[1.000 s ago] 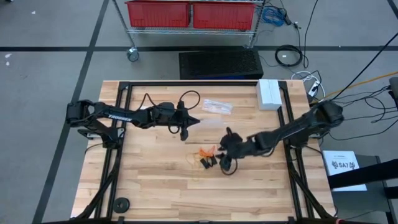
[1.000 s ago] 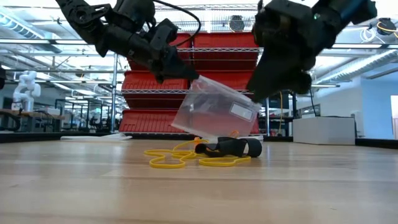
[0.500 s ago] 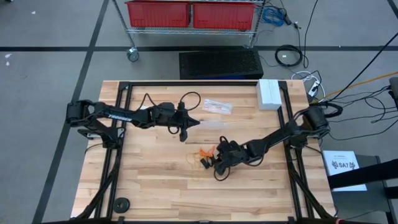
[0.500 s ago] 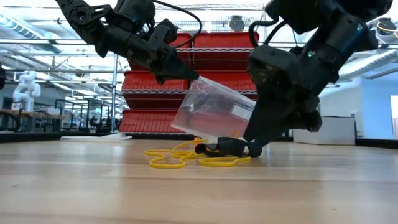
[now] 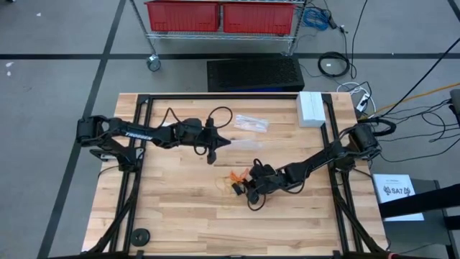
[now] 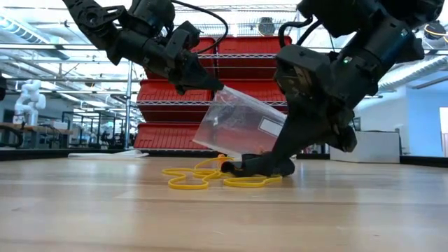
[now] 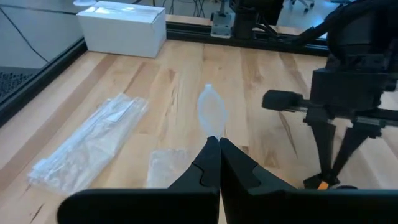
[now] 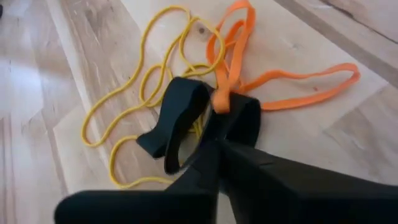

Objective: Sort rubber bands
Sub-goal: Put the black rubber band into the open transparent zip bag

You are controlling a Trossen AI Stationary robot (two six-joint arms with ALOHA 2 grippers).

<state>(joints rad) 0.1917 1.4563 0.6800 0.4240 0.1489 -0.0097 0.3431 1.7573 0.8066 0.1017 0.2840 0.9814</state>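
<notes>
Three colours of rubber bands lie heaped mid-desk, the right tool pinched shut on a black band there.

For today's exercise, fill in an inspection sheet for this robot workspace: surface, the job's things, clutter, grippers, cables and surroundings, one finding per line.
Surface: wooden table, bare planks around the work.
Job's things: rubber bands heaped mid-table: orange, black and yellow loops tangled together.
Clutter: white box at the far edge; flat clear bags beside it; a dark round disc near the front corner.
Grippers: left gripper shut on a clear bag, held above the table; right gripper shut, down in the heap at a black band.
Cables: black cable looping off the left arm; more coiled on the floor.
Surroundings: red bins on a wheeled rack behind the table.
</notes>
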